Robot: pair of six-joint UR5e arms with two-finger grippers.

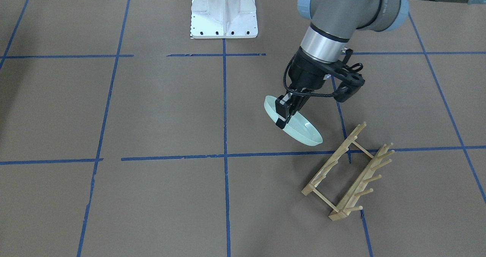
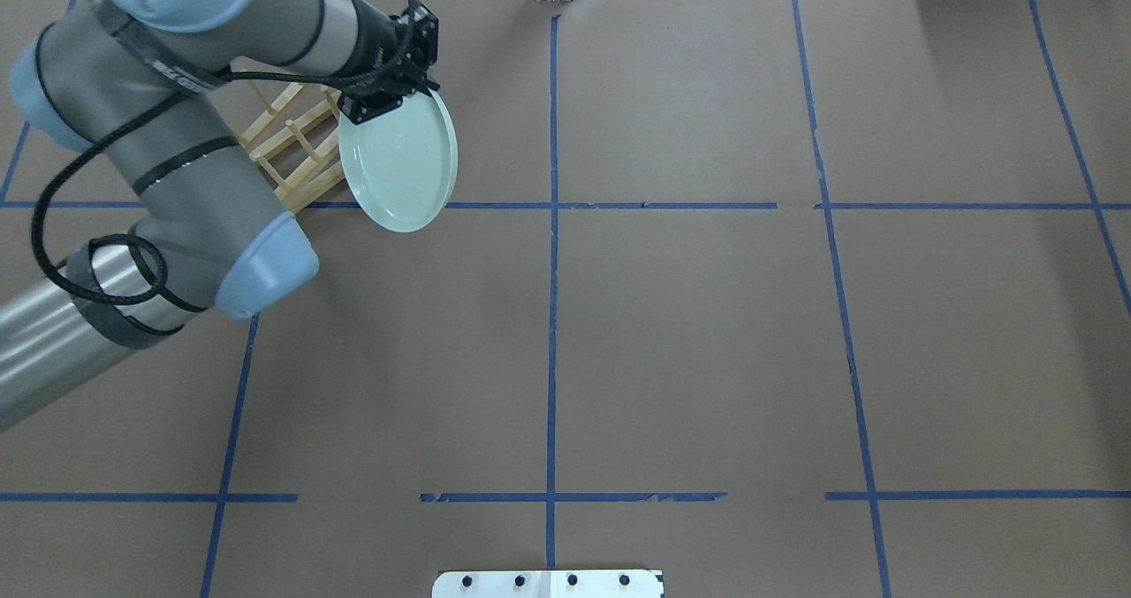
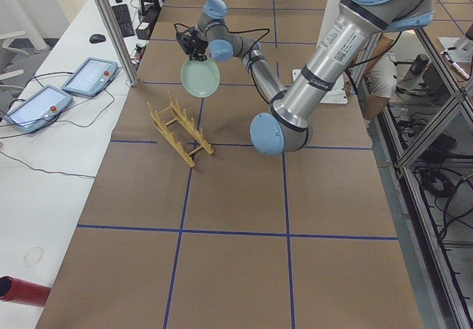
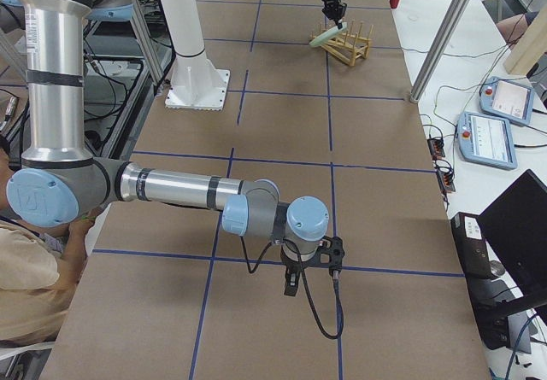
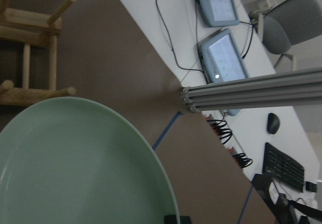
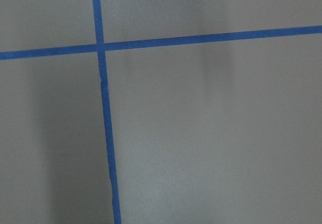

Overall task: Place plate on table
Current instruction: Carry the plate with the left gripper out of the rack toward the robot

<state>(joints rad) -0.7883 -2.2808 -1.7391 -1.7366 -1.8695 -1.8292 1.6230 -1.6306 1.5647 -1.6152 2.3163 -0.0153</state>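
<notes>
Left gripper clamps the plate by its rim, tilted clear of the peg rack, for lowering onto the table; right gripper is empty, whether open or shut cannot be judged

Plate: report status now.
Left gripper shut on plate rim. Plate tilted, off the table, clear of wooden rack. Right gripper far away, empty, open or shut unclear.

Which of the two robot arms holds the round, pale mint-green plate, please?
The left arm: the left gripper clamps the plate beside the light wooden peg rack, while the right gripper hangs far off.
</notes>
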